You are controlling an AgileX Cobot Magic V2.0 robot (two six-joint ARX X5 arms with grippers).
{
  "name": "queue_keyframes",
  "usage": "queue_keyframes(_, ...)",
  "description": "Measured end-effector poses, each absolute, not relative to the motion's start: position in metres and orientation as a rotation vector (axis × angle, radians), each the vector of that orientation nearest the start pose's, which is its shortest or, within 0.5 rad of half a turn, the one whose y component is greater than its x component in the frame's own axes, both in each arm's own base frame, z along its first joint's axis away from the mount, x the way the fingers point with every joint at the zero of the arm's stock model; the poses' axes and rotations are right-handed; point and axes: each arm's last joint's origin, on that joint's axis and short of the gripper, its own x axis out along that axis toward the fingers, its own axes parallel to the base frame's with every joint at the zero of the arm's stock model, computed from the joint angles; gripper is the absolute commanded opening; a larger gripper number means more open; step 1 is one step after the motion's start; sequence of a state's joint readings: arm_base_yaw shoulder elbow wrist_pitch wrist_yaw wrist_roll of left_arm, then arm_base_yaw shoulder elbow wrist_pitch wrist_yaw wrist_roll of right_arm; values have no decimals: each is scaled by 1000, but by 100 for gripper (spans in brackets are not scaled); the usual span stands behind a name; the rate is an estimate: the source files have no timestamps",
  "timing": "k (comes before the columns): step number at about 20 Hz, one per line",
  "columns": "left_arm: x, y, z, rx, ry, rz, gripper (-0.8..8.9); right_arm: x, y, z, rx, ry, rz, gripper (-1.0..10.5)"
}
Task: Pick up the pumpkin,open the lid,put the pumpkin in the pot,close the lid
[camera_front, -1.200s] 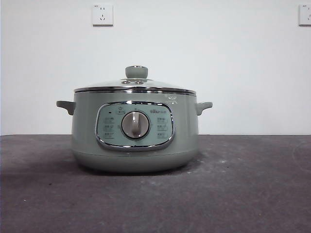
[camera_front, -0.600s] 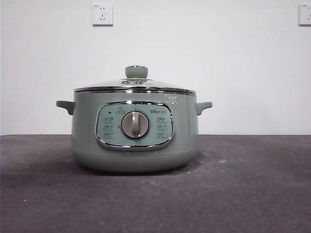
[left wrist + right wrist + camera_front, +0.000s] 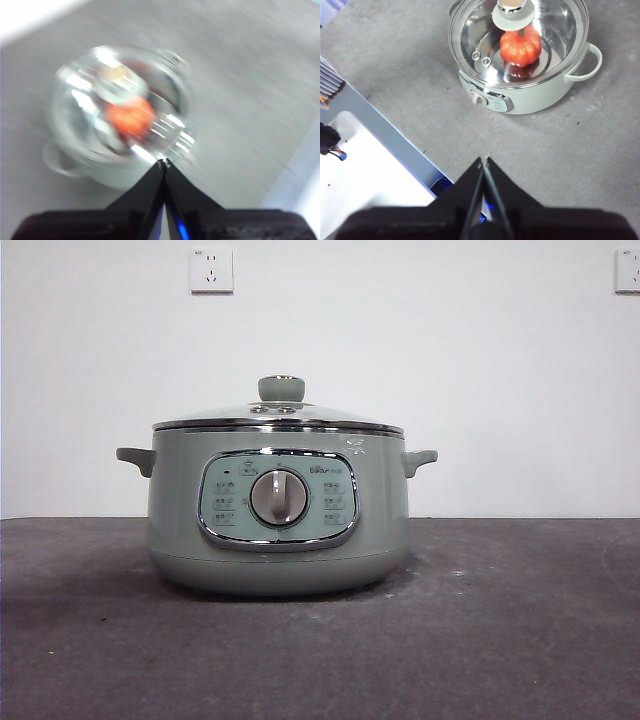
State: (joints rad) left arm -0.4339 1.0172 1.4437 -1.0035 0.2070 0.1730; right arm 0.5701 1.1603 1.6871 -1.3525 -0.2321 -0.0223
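Observation:
The sage-green pot (image 3: 277, 510) stands on the dark table with its glass lid (image 3: 278, 417) seated on the rim, green knob on top. In the right wrist view the orange pumpkin (image 3: 520, 46) lies inside the pot (image 3: 530, 95) under the lid (image 3: 470, 35). The blurred left wrist view also shows the pumpkin (image 3: 131, 116) through the lid (image 3: 80, 95). My left gripper (image 3: 164, 162) is shut and empty, high above the pot. My right gripper (image 3: 484, 160) is shut and empty, high above the table, away from the pot. Neither arm shows in the front view.
A grey table mat (image 3: 500, 620) spreads around the pot. A white wall with two sockets (image 3: 211, 270) stands behind. In the right wrist view the table's edge and a white surface (image 3: 365, 175) lie beside the mat.

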Motion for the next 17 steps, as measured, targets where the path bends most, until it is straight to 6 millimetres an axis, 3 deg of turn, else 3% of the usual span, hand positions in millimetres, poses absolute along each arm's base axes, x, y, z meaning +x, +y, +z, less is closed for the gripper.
queue_keyframes(4, 124, -38, 452, 177, 222, -463, -4, 132, 93, 450, -162, 826, 765, 0)
queue_keyframes(7, 107, -20, 432, 170, 10, -322, -4, 132, 93, 450, -162, 826, 765, -1)
queue_keyframes(10, 96, -8, 387, 174, -93, -156, -4, 132, 93, 450, -162, 826, 765, 0)
queue_keyframes(14, 92, -2, 295, 149, -15, -69, -3, 132, 92, 450, -162, 826, 764, 0)
queue_keyframes(17, 90, 1, 246, 120, 41, -15, -3, 131, 92, 451, -161, 823, 765, 0)
